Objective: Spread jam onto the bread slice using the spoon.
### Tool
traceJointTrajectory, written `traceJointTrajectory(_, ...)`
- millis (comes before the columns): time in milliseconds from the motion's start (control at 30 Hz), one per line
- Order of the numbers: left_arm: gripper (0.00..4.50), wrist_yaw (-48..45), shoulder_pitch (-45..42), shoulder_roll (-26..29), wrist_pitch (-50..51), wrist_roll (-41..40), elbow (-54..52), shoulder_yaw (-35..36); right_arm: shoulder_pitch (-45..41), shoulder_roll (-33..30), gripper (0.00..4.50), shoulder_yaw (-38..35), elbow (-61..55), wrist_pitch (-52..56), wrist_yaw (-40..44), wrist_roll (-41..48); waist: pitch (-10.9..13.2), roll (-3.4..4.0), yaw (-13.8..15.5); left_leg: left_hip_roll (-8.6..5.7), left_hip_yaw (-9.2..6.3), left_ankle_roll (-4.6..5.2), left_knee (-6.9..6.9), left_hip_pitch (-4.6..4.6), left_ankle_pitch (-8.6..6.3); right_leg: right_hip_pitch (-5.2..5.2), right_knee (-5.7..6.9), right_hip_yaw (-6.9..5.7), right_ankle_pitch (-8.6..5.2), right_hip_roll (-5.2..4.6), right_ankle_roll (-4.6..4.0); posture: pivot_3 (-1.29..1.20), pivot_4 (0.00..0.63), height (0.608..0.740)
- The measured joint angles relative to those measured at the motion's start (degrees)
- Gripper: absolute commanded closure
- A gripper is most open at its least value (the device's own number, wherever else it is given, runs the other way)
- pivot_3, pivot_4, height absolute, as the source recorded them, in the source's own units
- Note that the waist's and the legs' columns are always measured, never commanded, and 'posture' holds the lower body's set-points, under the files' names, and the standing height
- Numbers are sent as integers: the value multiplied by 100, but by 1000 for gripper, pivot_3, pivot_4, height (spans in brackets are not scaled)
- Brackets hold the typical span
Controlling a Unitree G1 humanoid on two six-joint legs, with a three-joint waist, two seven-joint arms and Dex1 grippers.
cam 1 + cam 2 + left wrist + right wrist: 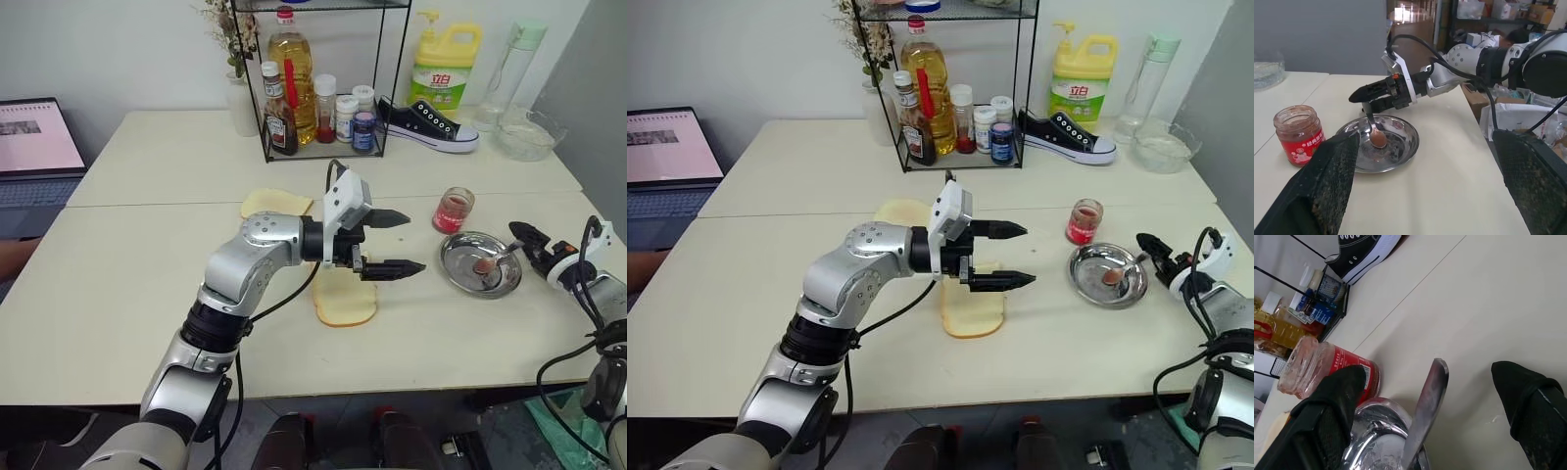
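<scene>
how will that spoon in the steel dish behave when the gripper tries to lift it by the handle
The spoon looks thin, stiff metal, so it probably won't bend but may slip between the fingers. Its bowl carries jam, so tilting could drop some. Its handle leans on the steel dish rim, so it might pivot when nudged.

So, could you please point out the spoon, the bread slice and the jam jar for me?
spoon (1376, 137), left wrist view, on its jam-loaded bowl.
bread slice (345, 305), left eye view, on its pale face.
jam jar (453, 211), left eye view, on its red body.
</scene>
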Motion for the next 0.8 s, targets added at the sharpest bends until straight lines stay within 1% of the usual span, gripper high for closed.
traceJointTrajectory(133, 23, 19, -32, 33, 16, -13, -43, 0, -122, 2, 0, -9, 230, -96, 132, -104, 0, 0, -12, 1, 0, 0, 0, 1, 0, 0, 0, 1, 0, 0, 0, 0, 150, 740)
traceJointTrajectory(233, 0, 44, -32, 53, 18, -15, -47, 0, -165, 2, 561, -17, 348, -164, 167, -156, 0, 0, -17, 1, 0, 0, -1, 1, 0, 0, 0, 1, 0, 0, 0, 0, 150, 740)
traceJointTrajectory(267, 0, 57, -32, 58, 18, -15, -47, 0, -167, 5, 964, -17, 383, -175, 170, -188, 0, 0, -17, 1, 0, 0, -1, 0, 0, 0, 0, 0, 0, 0, 0, 0, 150, 740)
traceJointTrajectory(300, 0, 69, -32, 59, 18, -15, -47, 0, -172, 7, 1228, -18, 411, -179, 176, -213, 0, 0, -17, 1, 0, 0, -1, 1, 0, 0, 0, 0, 0, 0, 0, 0, 150, 740)
traceJointTrajectory(367, 0, 101, -33, 60, 17, -15, -47, 0, -176, 19, 2012, -18, 487, -186, 206, -264, 0, 0, -17, 0, 0, 0, -2, 0, 0, 0, -1, 0, 0, 0, 0, 0, 150, 740)
traceJointTrajectory(600, 0, 106, -74, 61, -10, -14, -42, 0, -289, 45, 4466, -32, 511, -147, 387, -268, 1, -3, -8, -1, -2, -1, 0, 1, 0, 6, -4, -2, 0, 0, 0, 0, 150, 740)
traceJointTrajectory(800, 0, 105, -76, 54, -23, -14, -27, -1, -311, 19, 4466, -133, 462, -19, 467, -256, 1, -3, 2, -2, -3, 0, 0, 1, 0, 6, -4, -2, 0, -2, 0, 0, 150, 740)
